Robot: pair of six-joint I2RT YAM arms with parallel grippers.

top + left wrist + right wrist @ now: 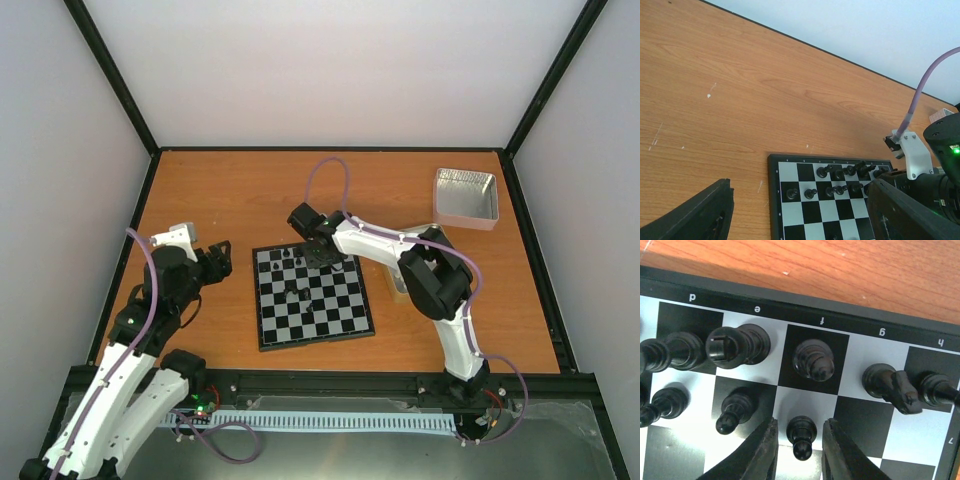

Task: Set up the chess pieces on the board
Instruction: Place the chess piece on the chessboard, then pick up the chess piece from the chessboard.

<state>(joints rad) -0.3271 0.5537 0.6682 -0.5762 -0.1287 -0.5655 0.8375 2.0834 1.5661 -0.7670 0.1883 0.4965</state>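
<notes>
Setting a black pawn (801, 436) on the board (850, 315) seems the step; the right gripper (799, 450) flanks it, jaws slightly apart; next, rise straight clear.

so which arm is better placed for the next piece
Right: the right gripper is over the board, jaws open around a black pawn. The left gripper hangs open off its left edge.

Orange-brown wooden tabletop (230, 190) is carrying three things directly. The board (313, 297) is lying flat around the middle, slightly rotated. A shiny metal tin (466, 197) is sitting toward the far right corner, well apart from the board. Small pale scuffs are showing on the bare wood left of the board.
</notes>
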